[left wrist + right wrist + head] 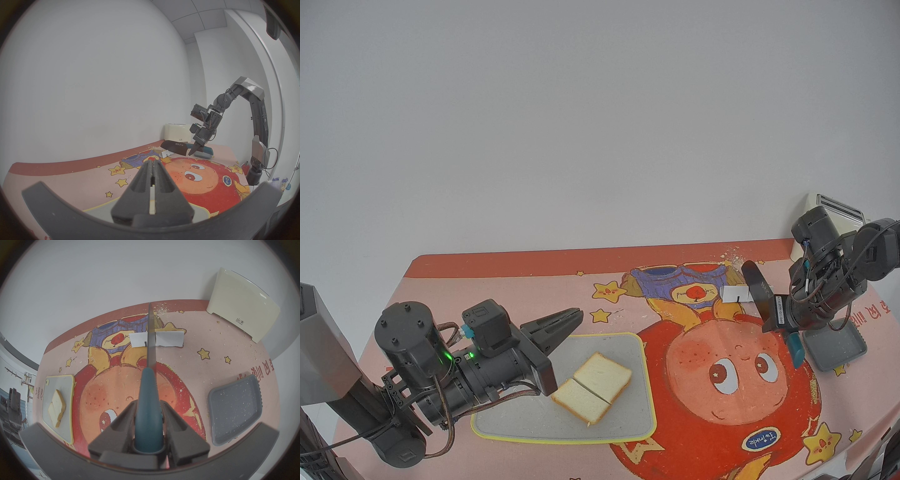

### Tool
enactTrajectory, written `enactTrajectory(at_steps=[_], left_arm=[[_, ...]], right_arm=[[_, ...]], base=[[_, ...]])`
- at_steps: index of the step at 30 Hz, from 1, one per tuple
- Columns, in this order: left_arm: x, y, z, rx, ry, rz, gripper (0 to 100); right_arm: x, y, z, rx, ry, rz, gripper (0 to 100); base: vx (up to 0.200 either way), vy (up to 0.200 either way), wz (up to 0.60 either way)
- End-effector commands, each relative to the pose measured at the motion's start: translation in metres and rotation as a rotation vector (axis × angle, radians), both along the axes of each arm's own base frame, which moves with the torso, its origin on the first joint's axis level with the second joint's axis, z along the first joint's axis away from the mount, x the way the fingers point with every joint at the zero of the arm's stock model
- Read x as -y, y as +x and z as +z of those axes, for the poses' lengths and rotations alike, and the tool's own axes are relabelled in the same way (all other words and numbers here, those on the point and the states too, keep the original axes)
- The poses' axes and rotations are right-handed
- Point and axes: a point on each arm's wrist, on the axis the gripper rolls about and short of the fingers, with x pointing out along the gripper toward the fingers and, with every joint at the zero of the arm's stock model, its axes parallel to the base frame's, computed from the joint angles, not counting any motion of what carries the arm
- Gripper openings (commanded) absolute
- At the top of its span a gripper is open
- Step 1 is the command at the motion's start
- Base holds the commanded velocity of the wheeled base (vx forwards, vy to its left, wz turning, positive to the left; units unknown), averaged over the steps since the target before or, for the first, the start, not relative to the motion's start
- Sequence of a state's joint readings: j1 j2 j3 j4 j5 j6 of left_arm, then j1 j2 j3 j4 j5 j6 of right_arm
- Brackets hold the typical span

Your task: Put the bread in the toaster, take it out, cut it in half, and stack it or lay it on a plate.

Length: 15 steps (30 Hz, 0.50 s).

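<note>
bread [601, 377]: two cut halves lying flat and touching along the cut, one at 1 o'clock of the other. In the head view they sit at about 7 o'clock of the tabletop's middle.
cutting board [612, 431]: grey with a yellow rim, flat on the tabletop [487, 287]. It holds both halves on its right part.
left gripper [573, 317]: at 10 o'clock of the bread, near the board's far edge and apart from the slices. Its fingers are pressed together with nothing between them.
right gripper [149, 403]: raised at 3 o'clock of the tabletop, fingers pinching the teal handle of the knife [151, 340]. The blade points toward 11 o'clock.
white card [735, 292]: on the tabletop, just beside the blade.
tray [842, 342]: grey and shallow, at 4 o'clock, partly under the right gripper. It holds scattered pale crumbs.
toaster [839, 211]: cream, at 2 o'clock by the far corner. The slot is seen too obliquely, so its contents cannot be told.
</note>
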State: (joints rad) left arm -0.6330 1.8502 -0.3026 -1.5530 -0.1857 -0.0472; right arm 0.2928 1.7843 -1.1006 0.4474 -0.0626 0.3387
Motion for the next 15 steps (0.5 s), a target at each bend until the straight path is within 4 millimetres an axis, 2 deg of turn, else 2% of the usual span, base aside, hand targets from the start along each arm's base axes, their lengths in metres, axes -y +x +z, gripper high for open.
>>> enactTrajectory(at_steps=[1,15], left_arm=[[0.001,-0.001,0.002,0.014,-0.011,-0.003,0],[0.001,-0.001,0.002,0.013,-0.010,-0.003,0]], right_arm=[[0.000,-0.001,-0.003,-0.010,-0.003,0.001,0],[-0.001,-0.001,-0.020,-0.071,-0.023,0.005,0]], base=[[0.000,0.000,0.00],[0.000,0.000,0.00]])
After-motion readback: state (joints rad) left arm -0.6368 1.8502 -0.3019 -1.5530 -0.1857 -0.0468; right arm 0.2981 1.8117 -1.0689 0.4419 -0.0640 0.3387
